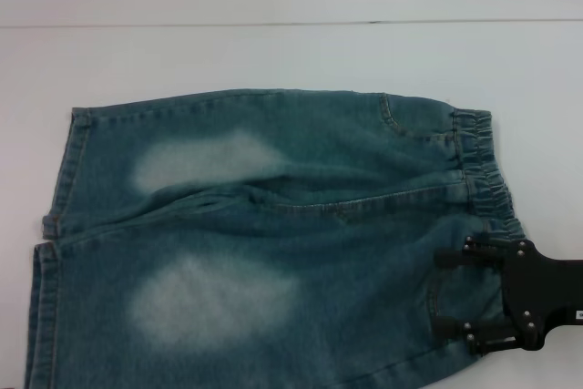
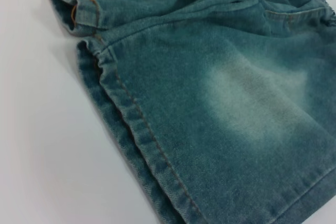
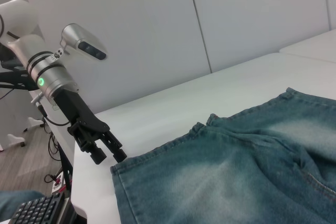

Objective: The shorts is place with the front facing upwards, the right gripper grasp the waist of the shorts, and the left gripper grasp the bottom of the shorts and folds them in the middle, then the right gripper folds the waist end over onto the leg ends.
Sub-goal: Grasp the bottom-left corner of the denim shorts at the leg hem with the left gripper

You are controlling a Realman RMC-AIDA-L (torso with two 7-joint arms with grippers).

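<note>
The blue-green denim shorts (image 1: pixel 273 243) lie flat and face up on the white table (image 1: pixel 273 52). The waist (image 1: pixel 483 161) is at the right and the bottom of the shorts (image 1: pixel 46 298) at the left. My right gripper (image 1: pixel 451 293) hovers open at the near end of the waist, with denim showing between its fingers. The left wrist view looks closely at the stitched leg ends (image 2: pixel 136 129). My left gripper (image 3: pixel 107 156) shows only in the right wrist view, open, right at the near hem corner (image 3: pixel 118 174).
White table surface surrounds the shorts on the far side and to the right. A pale wall panel (image 3: pixel 157 35) stands behind the table. A keyboard (image 3: pixel 37 211) sits low beyond the table edge, past the left arm.
</note>
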